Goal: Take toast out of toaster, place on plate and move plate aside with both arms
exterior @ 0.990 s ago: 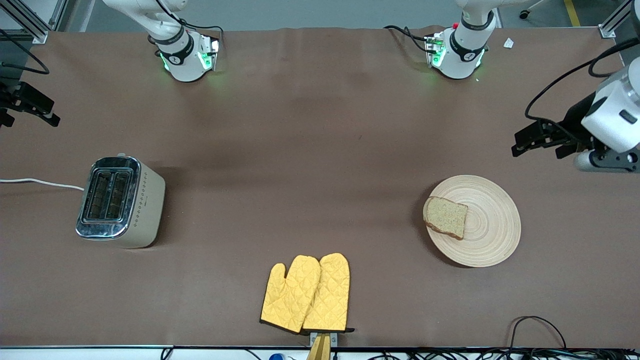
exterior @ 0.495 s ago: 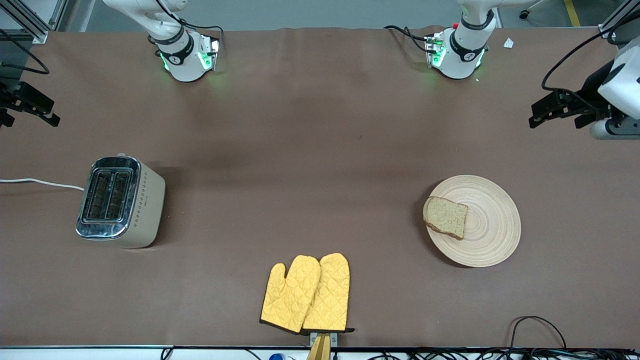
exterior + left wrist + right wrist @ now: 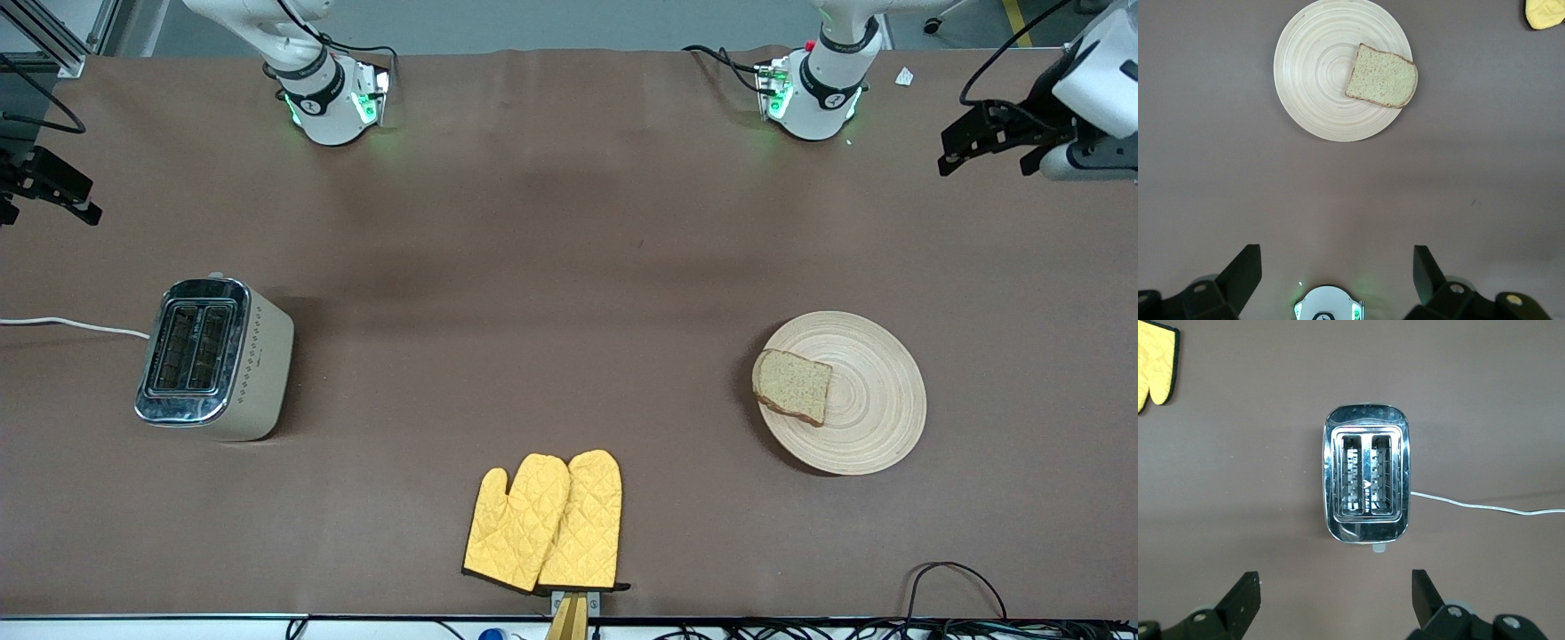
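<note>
On plate (image 3: 876, 418) — toast (image 3: 793, 385), flat, rounded top toward ten o'clock; left gripper (image 3: 1337, 275) and right gripper (image 3: 1336, 595) both spread wide, empty — right one cut off in front view.

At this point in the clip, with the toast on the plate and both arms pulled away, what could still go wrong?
1. The toast lies at the plate's edge toward the right arm's end, crust about at the rim; a jolt to the plate might tip it off.
2. The oven mitts lie nearer the front camera; a plate pushed that way could snag on them.
3. Both hands are open and empty, the left hand and right hand each at its own end of the table, so any re-approach starts from afar.
</note>
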